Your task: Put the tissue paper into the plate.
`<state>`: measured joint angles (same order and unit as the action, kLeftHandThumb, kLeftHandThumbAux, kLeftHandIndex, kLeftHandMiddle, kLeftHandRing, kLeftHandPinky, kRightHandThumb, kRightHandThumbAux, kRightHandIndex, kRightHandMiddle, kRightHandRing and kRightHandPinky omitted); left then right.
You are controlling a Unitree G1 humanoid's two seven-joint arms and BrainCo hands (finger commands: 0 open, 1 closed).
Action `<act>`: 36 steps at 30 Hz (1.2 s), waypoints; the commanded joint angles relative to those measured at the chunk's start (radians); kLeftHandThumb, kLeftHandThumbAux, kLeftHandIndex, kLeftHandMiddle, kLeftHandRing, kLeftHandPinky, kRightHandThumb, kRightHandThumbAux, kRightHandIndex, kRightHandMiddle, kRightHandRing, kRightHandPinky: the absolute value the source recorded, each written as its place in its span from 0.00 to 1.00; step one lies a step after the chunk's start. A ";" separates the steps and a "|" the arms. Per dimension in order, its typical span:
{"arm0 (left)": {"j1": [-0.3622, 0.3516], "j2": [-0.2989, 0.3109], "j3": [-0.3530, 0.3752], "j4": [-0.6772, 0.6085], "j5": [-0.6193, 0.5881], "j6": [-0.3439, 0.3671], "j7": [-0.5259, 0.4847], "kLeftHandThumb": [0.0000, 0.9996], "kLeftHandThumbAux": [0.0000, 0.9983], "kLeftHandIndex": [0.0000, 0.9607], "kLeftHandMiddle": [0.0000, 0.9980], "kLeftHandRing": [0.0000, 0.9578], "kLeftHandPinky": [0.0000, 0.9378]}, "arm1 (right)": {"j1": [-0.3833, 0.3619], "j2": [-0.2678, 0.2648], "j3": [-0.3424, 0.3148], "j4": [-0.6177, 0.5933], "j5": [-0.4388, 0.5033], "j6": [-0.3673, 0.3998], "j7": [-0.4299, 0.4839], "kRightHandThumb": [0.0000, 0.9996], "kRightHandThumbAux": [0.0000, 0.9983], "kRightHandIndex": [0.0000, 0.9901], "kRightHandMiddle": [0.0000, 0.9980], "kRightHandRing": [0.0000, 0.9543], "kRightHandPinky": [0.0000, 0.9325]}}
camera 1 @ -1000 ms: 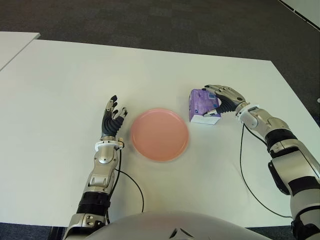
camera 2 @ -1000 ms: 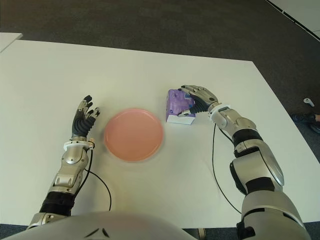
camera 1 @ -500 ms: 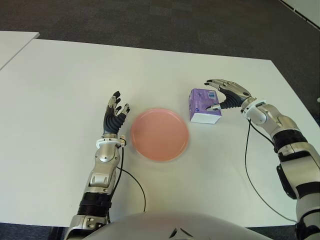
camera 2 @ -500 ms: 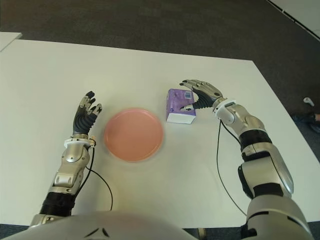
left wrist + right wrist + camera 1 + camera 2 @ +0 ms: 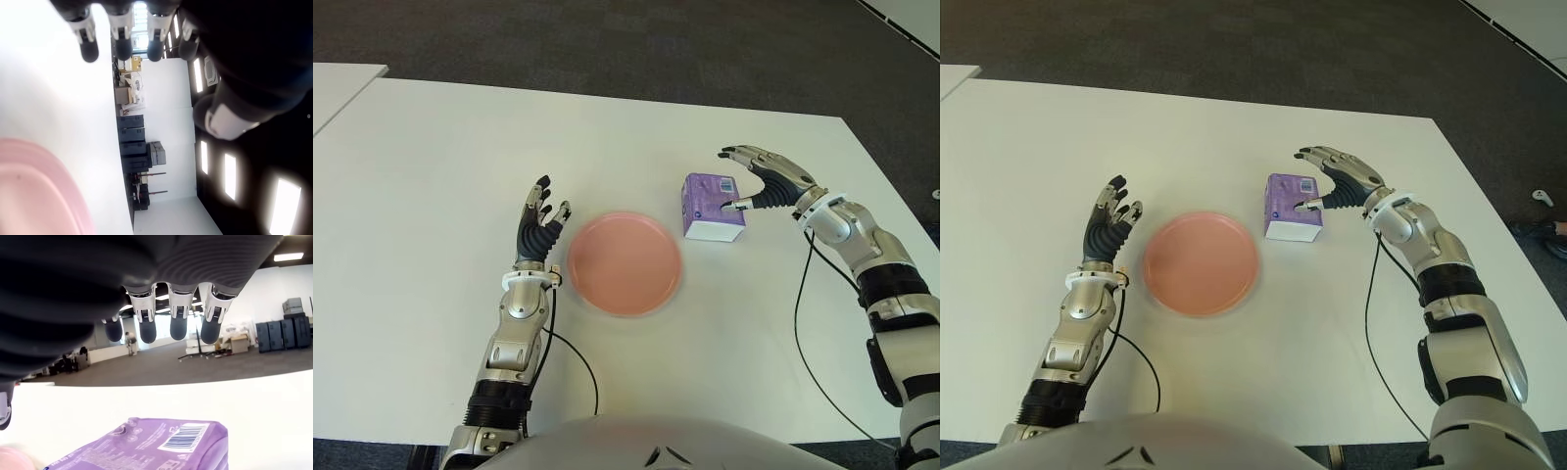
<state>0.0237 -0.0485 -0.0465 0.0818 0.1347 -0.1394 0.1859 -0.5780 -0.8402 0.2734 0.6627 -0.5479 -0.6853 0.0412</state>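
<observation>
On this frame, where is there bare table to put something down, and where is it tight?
Free: the wide table stretch behind the left hand, the near strip in front of the plate, and the plate itself. Tight: the narrow gap between the plate and the tissue pack, and the pack's right, where the open right hand hovers.

Silver-grey arms, black-fingered left hand, black cables.

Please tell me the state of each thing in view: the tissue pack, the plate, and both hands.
Tissue pack: on the table, right of the plate, not held.
Plate: empty, flat on the table.
Right hand: open beside the pack, fingers spread.
Left hand: open, idle, left of the plate.
</observation>
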 commanded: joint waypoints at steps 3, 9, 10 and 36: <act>0.008 0.000 0.000 0.013 0.004 0.014 -0.005 0.00 0.62 0.02 0.01 0.00 0.00 | 0.049 -0.010 -0.013 -0.045 -0.017 -0.003 0.015 0.37 0.42 0.00 0.00 0.00 0.00; 0.021 -0.001 -0.005 -0.026 -0.011 0.040 -0.025 0.00 0.63 0.01 0.01 0.00 0.00 | 0.060 0.002 -0.006 -0.070 -0.037 0.017 0.026 0.39 0.44 0.00 0.00 0.00 0.00; 0.023 -0.003 -0.005 -0.031 -0.007 0.044 -0.019 0.00 0.63 0.01 0.01 0.00 0.00 | 0.060 0.007 -0.005 -0.068 -0.040 0.017 0.023 0.39 0.44 0.00 0.00 0.00 0.00; 0.024 -0.021 -0.009 -0.027 0.007 0.029 0.024 0.00 0.64 0.00 0.00 0.00 0.00 | -0.046 0.109 0.099 0.208 -0.171 -0.051 -0.135 0.36 0.46 0.00 0.00 0.00 0.00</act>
<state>0.0379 -0.0582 -0.0549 0.0406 0.1364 -0.1047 0.2009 -0.6005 -0.7411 0.3537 0.8420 -0.7026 -0.7232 -0.0766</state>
